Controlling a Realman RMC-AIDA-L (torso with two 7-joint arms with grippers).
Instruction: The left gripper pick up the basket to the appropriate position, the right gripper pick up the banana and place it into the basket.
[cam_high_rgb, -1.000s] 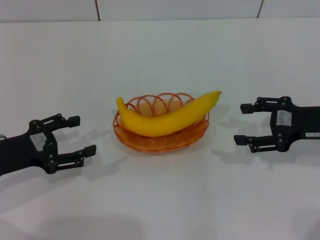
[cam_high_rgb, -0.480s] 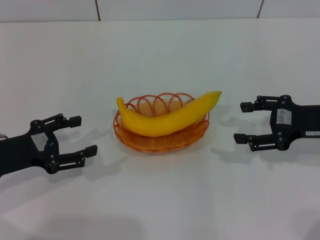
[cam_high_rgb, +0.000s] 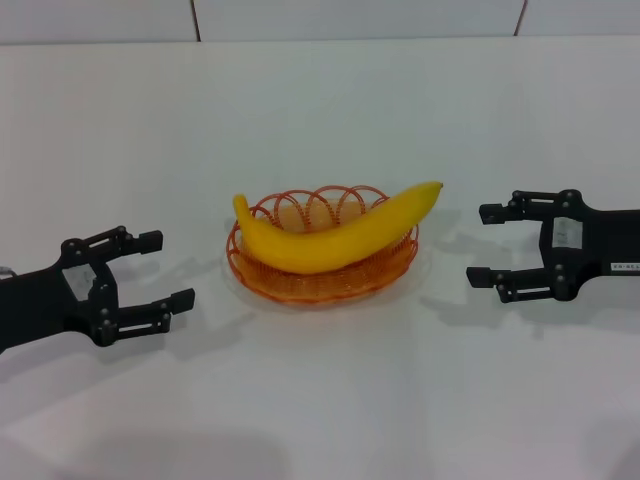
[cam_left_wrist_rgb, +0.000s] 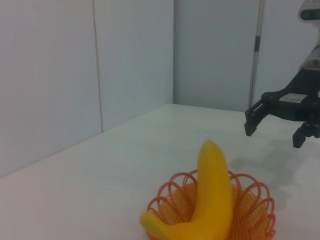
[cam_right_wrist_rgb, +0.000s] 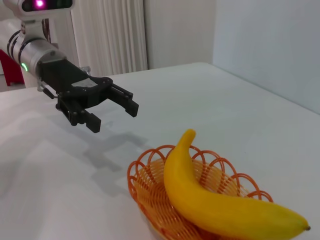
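In the head view the banana (cam_high_rgb: 335, 236) lay across the basket (cam_high_rgb: 320, 270) at the middle of the white table (cam_high_rgb: 320, 120), hiding most of the basket's floor, while the left gripper (cam_high_rgb: 155, 270) and right gripper (cam_high_rgb: 487, 245) hovered well apart on either side, both with jaws spread and empty. In the left wrist view the basket (cam_left_wrist_rgb: 250, 200) and banana (cam_left_wrist_rgb: 212, 200) were cut off at the picture's edge, and only the right gripper (cam_left_wrist_rgb: 272, 122) showed, farther off. In the right wrist view the banana (cam_right_wrist_rgb: 210, 195) covered the basket (cam_right_wrist_rgb: 150, 185), and the left gripper (cam_right_wrist_rgb: 115, 112) hung beyond, its 2 fingers apart.

The banana (cam_right_wrist_rgb: 220, 200) lies in the basket (cam_right_wrist_rgb: 150, 192), seemingly overhanging it.
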